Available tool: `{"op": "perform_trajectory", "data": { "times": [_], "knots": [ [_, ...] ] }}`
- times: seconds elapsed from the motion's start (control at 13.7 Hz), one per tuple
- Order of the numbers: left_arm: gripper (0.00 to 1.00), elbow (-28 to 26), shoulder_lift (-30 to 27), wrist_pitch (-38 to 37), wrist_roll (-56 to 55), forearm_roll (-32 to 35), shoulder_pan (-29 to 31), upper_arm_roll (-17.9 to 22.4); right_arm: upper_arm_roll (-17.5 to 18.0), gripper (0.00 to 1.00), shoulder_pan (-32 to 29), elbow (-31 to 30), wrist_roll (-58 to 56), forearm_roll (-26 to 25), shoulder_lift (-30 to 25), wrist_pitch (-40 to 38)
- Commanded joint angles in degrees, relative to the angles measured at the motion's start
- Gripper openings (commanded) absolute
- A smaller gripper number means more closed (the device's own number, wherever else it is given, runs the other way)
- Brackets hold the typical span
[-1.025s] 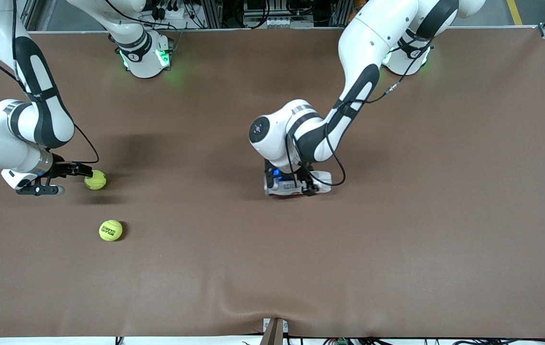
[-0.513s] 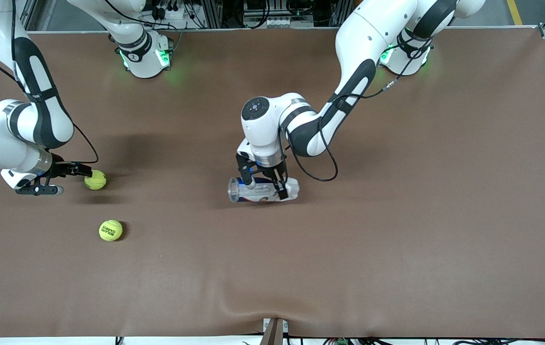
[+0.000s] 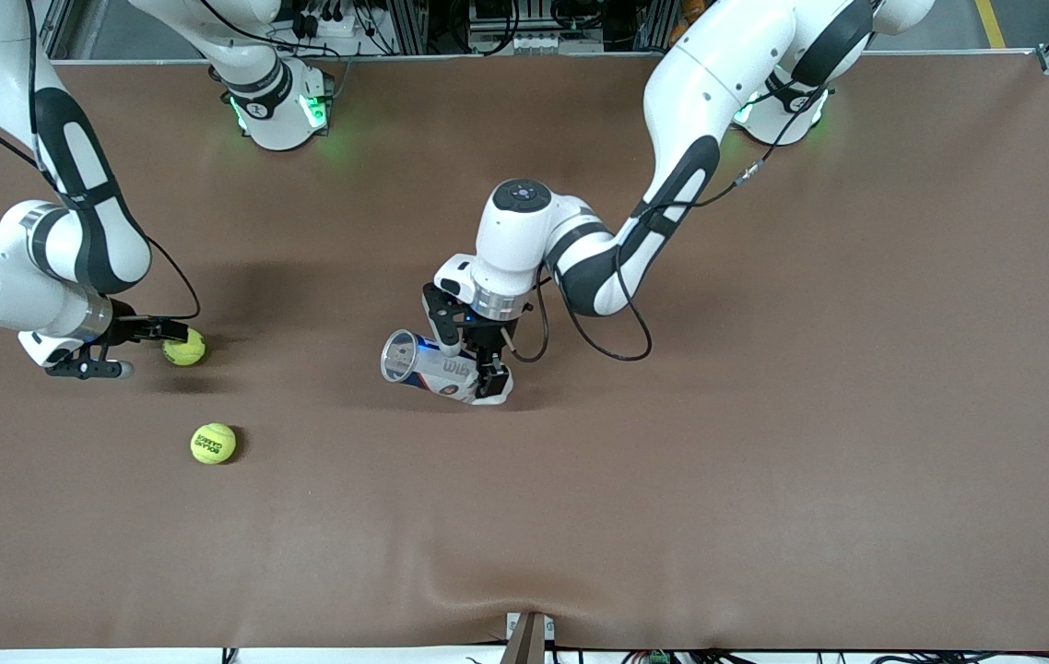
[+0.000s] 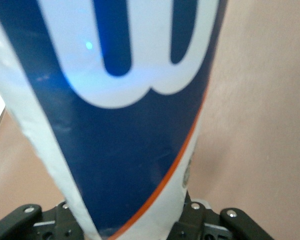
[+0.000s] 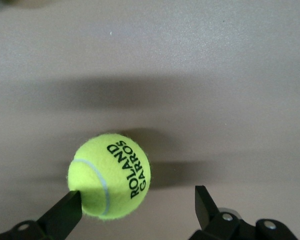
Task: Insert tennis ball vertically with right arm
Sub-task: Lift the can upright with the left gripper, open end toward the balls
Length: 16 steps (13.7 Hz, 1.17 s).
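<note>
Your right gripper (image 3: 133,349) sits low over the table (image 3: 764,415) near the edge at the right arm's end, pointing almost straight down. Its fingers (image 5: 62,215) are spread apart. The tennis ball (image 3: 184,348) lies at the fingertips: in the right wrist view (image 5: 109,175) one finger touches the ball's side while the other stands clear of it, so the ball is off-centre in the gap and not clamped. It rests on the table with its shadow beneath it.

Ball: fuzzy yellow-green felt, round, pale curved seam, black print reading "ROLAND GARROS".

A second tennis ball (image 3: 213,444), same felt and colour with dark print, lies nearer the front camera than the first, well apart from the gripper and toward the same end of the table.

Your left gripper (image 3: 471,361) is near the middle of the table, closed on the ball can (image 3: 437,369). The can is a clear plastic cylinder, tilted, its open round mouth turned toward the right arm's end and its base held clear of the table. The label is glossy blue and white with an orange edge line, seen close in the left wrist view (image 4: 125,125).

Table cover: matte brown sheet, slightly puckered at the edge nearest the front camera.
</note>
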Motion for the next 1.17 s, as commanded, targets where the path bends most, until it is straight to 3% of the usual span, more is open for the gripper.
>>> {"op": "perform_trajectory", "data": {
  "times": [0.0, 0.22, 0.37, 0.66, 1.1],
  "knots": [
    [0.63, -0.16, 2.57, 11.15, -2.36, -1.22, 1.22, -0.19, 0.65, 1.0, -0.6, 0.09, -0.47, 2.48, 1.67, 1.59],
    [0.64, -0.16, 8.89, 29.78, -2.45, -4.12, 3.33, -0.19, 0.74, 1.0, 0.1, 0.26, -0.47, 6.77, 2.81, 1.77],
    [0.64, -0.86, 11.54, 37.37, -2.45, -6.84, 4.22, -0.19, 0.74, 1.0, 1.25, 0.53, -0.47, 8.99, 3.16, 1.77],
    [0.66, -2.44, 12.42, 40.02, -4.03, -7.73, 5.19, -0.28, 0.74, 1.0, 2.74, 1.23, -0.47, 12.85, 4.04, 1.85],
    [0.69, -2.97, 15.77, 45.13, -4.82, -7.82, 6.86, -0.28, 0.74, 1.0, 2.66, 0.79, -0.47, 12.86, 4.48, 1.42]
  ]
}}
